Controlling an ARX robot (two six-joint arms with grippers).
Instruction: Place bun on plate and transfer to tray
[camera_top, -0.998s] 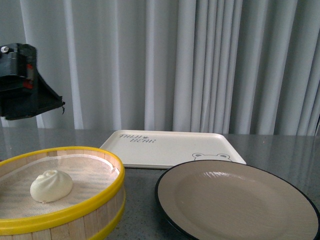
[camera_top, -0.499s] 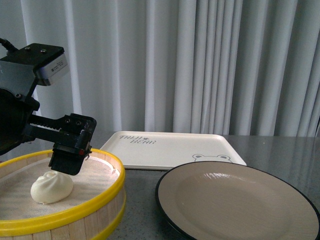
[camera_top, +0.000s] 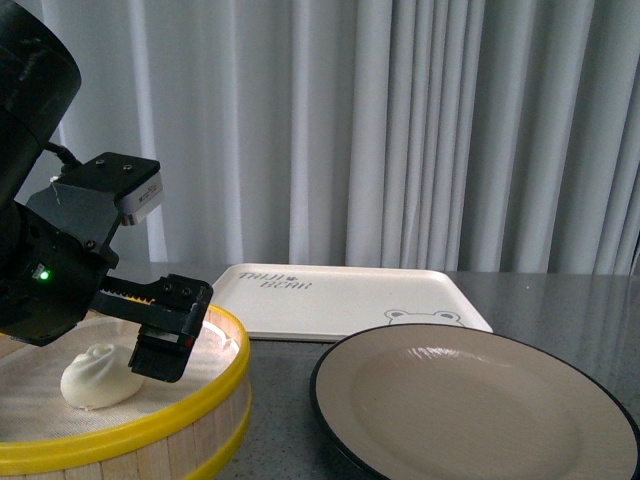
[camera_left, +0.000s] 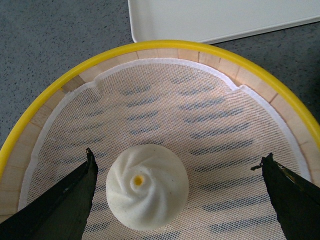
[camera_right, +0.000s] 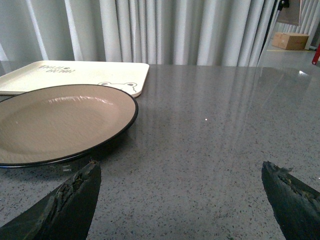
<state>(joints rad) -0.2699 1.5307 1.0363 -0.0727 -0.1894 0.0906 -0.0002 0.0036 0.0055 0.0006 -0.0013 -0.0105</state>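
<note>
The cream-white bun (camera_top: 97, 375) lies on the mesh liner inside the yellow-rimmed steamer basket (camera_top: 205, 398) at the front left. My left gripper (camera_top: 150, 360) is open and hangs over the basket just right of the bun. In the left wrist view the bun (camera_left: 146, 192) sits between the open fingers, nearer one fingertip (camera_left: 87, 172), not touched. The tan plate (camera_top: 470, 400) with its black rim is empty at the front right. The cream tray (camera_top: 340, 298) lies behind it. My right gripper (camera_right: 180, 187) is open over bare tabletop beside the plate (camera_right: 60, 122).
Grey-white curtains close off the back. The grey speckled tabletop (camera_right: 215, 130) stretches to the right of the plate. The tray (camera_right: 75, 75) shows beyond the plate in the right wrist view. A cardboard box (camera_right: 291, 40) stands far off.
My left arm has come down from the upper left into the basket, and its open gripper now hangs low beside the bun. The bun, plate and tray have not moved.
</note>
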